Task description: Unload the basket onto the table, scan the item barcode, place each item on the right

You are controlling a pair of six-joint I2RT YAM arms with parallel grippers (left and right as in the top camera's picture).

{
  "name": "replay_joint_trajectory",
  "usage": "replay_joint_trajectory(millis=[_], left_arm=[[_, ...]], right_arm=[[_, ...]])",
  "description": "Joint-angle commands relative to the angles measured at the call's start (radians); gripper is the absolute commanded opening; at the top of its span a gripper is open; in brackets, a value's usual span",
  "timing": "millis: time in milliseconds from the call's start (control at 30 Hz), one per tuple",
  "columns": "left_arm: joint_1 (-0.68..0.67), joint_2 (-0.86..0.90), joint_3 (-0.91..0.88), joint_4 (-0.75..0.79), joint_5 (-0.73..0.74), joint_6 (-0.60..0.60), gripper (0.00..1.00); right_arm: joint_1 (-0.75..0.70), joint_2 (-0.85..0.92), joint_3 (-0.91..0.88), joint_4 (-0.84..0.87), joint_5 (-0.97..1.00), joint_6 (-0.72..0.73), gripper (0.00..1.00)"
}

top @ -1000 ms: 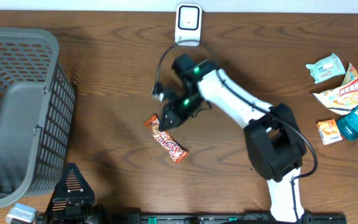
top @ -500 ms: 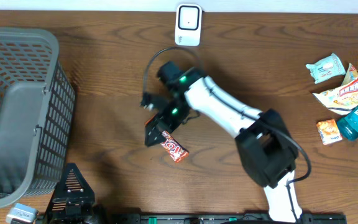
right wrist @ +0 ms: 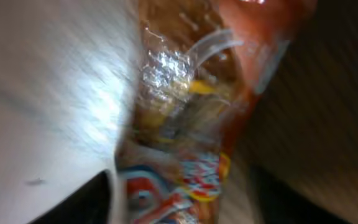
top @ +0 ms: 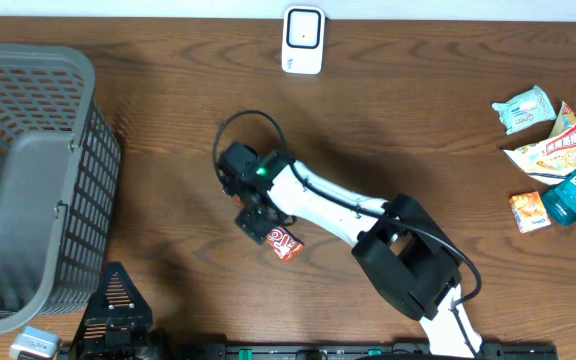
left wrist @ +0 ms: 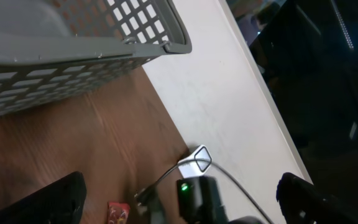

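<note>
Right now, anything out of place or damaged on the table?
Nothing spilled or broken. The candy bar lies at a slant mid-table, its upper end hidden under the right claw, well short of the scanner. The right wrist view is blurred, so wrapper damage can't be judged.

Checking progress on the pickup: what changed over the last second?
The right arm swung down and left, away from the scanner; its tool now covers the snack bar's upper end, the bar between its fingers. Whether it grips yet is unclear. Bar, basket and the packets at right stayed put.
</note>
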Motion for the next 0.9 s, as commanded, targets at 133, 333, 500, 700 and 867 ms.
replay_joint_trajectory(millis=[133,333,500,700,867], left_arm=[[-0.004,-0.005,0.029,0.001,-0.01,0.026,0.98],[-0.023,-0.005,0.031,0.0,-0.01,0.029,0.98],[-0.041,-0.005,0.031,0.0,-0.011,0.033,0.98],[-0.04,-0.005,0.031,0.0,-0.029,0.035,0.98],[-0.04,-0.005,0.031,0.0,-0.036,0.036,0.98]], right_arm=[[0.004,0.002,-0.086,0.034,0.05,0.013,0.25],[-0.009,0.002,-0.086,0.017,-0.111,-0.027,0.01],[-0.097,0.002,-0.02,-0.064,-0.672,-0.211,0.01],[-0.252,0.002,0.015,-0.127,-1.284,-0.346,0.01],[-0.323,0.002,0.017,-0.117,-1.509,-0.266,0.02]])
